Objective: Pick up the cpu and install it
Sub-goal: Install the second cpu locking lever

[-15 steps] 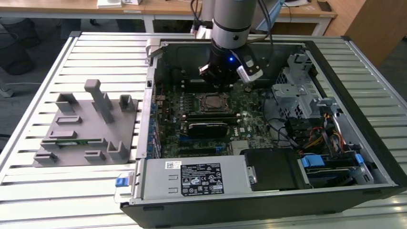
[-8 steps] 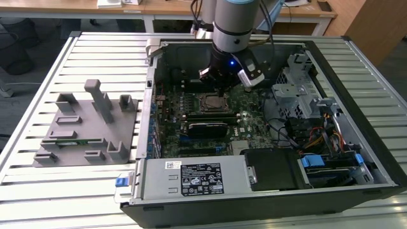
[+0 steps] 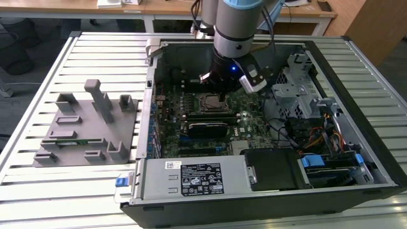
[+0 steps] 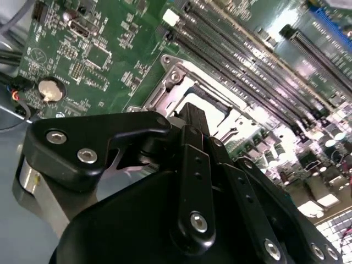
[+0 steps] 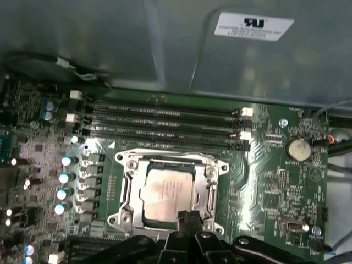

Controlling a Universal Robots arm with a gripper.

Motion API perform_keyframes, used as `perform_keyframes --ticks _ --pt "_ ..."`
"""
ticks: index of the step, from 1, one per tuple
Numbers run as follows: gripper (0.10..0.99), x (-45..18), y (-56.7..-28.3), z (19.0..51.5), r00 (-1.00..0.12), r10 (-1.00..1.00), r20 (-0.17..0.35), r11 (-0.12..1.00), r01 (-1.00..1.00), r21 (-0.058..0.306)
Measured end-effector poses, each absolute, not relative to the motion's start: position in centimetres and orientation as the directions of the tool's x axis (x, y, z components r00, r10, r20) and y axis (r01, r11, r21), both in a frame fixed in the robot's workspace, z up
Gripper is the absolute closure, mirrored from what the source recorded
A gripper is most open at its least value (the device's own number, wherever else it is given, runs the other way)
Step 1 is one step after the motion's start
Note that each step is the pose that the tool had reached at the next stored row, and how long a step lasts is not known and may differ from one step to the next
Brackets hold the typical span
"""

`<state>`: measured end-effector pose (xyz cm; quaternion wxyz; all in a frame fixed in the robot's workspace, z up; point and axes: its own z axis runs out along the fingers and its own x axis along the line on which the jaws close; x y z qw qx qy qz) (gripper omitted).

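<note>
One cpu [image 5: 166,191] lies flat inside the socket frame [image 5: 127,187] on the green motherboard [image 5: 264,187], at lower centre of the first wrist view. Directly above its near edge hangs the pincer [image 5: 188,219], fingers pressed together and holding nothing. In the exterior view the arm [image 3: 234,33] reaches down into the open computer case [image 3: 375,157] on the slatted desk [image 3: 76,191].

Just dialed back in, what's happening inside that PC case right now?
The arm is reaching down into the open computer case, with the gripper hovering just above the motherboard's socket frame. The cpu lies inside that socket, silvery top facing up, and the gripper's tip sits at the socket's edge. The grey fixture tray stands outside the case on the exterior view's left.
</note>
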<state>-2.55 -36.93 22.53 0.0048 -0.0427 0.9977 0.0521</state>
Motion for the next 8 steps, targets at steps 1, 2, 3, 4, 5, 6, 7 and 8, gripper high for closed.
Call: perform_keyframes --ticks 1,2,3,4,5,6,7,8 --pt "0.98 -2.56 -36.96 22.66 -0.996 -0.085 -0.013 0.991 -0.086 0.103" --pt "0.98 -2.55 -36.97 22.88 -0.996 -0.085 -0.013 0.991 -0.085 0.104" --pt "0.98 -2.55 -36.98 23.15 -0.996 -0.085 -0.011 0.991 -0.085 0.104" --pt "0.98 -2.55 -36.98 23.43 -0.996 -0.085 -0.008 0.991 -0.085 0.104" --pt "0.98 -2.55 -37.01 23.57 -0.996 -0.085 -0.007 0.991 -0.085 0.105" --pt "0.98 -2.55 -37.1 23.57 -0.996 -0.085 -0.007 0.991 -0.085 0.106" --pt "0.98 -2.55 -37.28 23.57 -0.996 -0.085 -0.007 0.991 -0.085 0.106" --pt "0.98 -2.55 -37.56 23.58 -0.996 -0.085 -0.006 0.991 -0.085 0.106"
